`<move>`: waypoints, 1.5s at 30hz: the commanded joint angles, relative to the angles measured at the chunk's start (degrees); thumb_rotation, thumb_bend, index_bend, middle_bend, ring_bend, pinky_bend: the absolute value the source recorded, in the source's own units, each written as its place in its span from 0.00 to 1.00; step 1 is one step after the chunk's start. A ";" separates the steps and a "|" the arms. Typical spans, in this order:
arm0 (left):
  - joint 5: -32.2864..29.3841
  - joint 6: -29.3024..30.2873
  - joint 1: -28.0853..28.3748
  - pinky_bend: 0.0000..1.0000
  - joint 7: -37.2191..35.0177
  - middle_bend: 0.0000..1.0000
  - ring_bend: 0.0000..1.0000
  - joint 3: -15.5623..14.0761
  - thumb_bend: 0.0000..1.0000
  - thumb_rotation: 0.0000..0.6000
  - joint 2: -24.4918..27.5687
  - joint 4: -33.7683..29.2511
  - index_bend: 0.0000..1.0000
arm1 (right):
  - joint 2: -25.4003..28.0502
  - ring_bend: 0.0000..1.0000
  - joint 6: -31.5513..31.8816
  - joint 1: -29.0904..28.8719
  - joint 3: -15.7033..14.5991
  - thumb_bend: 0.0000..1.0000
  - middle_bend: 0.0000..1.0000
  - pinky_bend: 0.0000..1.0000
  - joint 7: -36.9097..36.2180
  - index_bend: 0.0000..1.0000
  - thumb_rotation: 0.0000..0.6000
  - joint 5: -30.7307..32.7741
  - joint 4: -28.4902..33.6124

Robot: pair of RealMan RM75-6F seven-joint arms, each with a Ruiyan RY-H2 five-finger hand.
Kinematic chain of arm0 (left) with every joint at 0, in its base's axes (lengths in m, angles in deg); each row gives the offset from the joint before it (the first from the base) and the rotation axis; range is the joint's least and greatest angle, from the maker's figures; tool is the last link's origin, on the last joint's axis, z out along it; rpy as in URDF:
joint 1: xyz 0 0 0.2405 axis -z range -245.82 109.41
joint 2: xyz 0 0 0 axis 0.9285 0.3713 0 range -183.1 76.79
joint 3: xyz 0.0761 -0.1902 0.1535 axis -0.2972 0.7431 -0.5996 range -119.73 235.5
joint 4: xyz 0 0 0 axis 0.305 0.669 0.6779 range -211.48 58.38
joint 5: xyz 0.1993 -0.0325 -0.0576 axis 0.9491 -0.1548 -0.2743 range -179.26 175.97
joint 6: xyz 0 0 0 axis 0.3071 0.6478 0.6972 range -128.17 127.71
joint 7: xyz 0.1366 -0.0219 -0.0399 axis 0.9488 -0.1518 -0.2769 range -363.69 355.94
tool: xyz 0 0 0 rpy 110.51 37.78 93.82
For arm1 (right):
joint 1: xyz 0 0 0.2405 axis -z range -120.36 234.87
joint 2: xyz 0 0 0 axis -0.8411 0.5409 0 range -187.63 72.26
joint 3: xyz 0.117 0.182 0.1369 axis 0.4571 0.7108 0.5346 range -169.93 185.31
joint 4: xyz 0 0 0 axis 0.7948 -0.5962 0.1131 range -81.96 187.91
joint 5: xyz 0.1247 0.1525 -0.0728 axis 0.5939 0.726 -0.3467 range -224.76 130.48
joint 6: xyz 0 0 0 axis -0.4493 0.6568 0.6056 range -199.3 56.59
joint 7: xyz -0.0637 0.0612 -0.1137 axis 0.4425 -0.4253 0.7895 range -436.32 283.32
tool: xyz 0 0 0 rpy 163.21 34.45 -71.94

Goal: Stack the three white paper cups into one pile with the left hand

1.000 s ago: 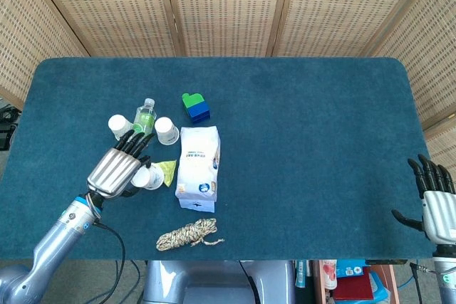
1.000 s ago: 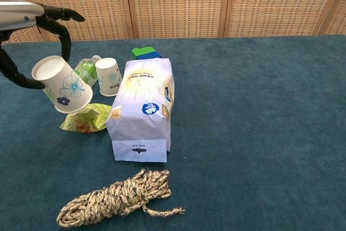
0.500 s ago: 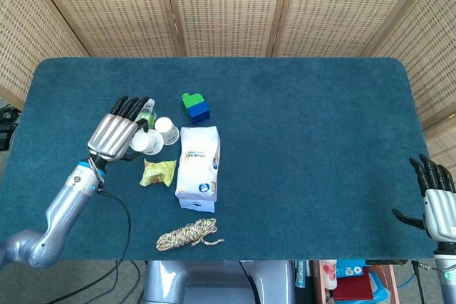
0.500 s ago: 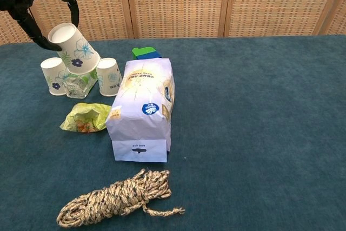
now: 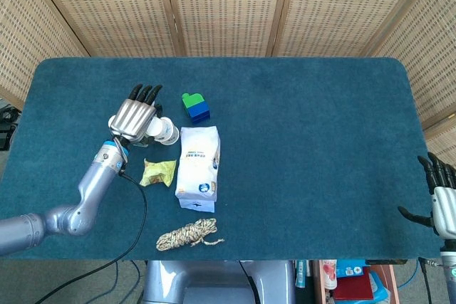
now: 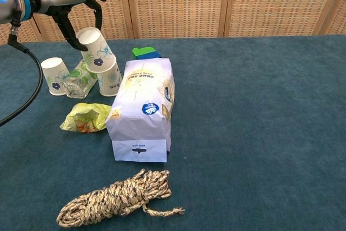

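Note:
My left hand grips a white flowered paper cup, tilted with its base up and to the left. The cup's mouth sits right at the upturned base of a second cup standing next to the white bag. A third cup stands further left on the table, apart from the others. In the head view the hand covers most of the cups; two white cups peek out at its right, and a bit of a third at its left. My right hand hangs off the table's near right corner, fingers spread and holding nothing.
A clear bottle with a green label lies between the cups. A green snack packet, a tall white bag, a coil of rope and green and blue blocks sit close by on the blue table.
My left hand carried the flowered cup from near the snack packet, away from me and to the right, and now holds it at the upturned base of the cup beside the bag.

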 commanded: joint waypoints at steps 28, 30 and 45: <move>-11.71 -1.52 7.45 0.00 0.68 0.00 0.00 -1.13 0.22 1.00 -9.15 13.87 0.03 | -0.46 0.00 0.30 0.20 0.46 0.00 0.00 0.00 -1.17 0.00 1.00 0.46 -1.09; -10.51 -0.90 6.83 0.00 -0.23 0.00 0.00 -1.30 0.22 1.00 -8.63 13.15 0.02 | -0.44 0.00 0.49 0.27 0.53 0.00 0.00 0.00 -1.37 0.00 1.00 0.41 -1.07; -2.01 6.01 -4.48 0.00 -6.49 0.00 0.00 -6.67 0.22 1.00 5.72 2.38 0.02 | -0.84 0.00 1.43 0.23 0.13 0.00 0.00 0.00 0.26 0.00 1.00 -1.12 -0.27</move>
